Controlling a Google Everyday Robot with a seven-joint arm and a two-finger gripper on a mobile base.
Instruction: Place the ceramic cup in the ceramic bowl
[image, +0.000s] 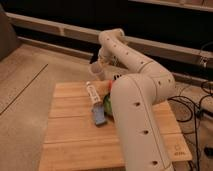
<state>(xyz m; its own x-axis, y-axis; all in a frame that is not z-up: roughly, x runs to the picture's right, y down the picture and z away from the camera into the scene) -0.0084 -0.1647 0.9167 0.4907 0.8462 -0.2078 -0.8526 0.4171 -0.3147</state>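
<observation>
Progress: I judge grasp done, placement not yet.
- Gripper (101, 64) up at far edge of wooden table (70, 135), fingers pinched on ceramic cup (95, 70).
- Cup sits at fingertips, roughly upright, looks clear of tabletop.
- Ceramic bowl (107, 104) nearer camera than cup, apart from it. Only sliver of green inside shows, rest hidden behind arm (135, 100).
- White tube (93, 93) and blue flat object (99, 116) lie just beside bowl.

Left to do: carry cup over bowl, lower, release.

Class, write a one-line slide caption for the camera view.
Robot's hand grips the ceramic cup near the table far edge, ceramic bowl half hidden behind its arm.
</observation>
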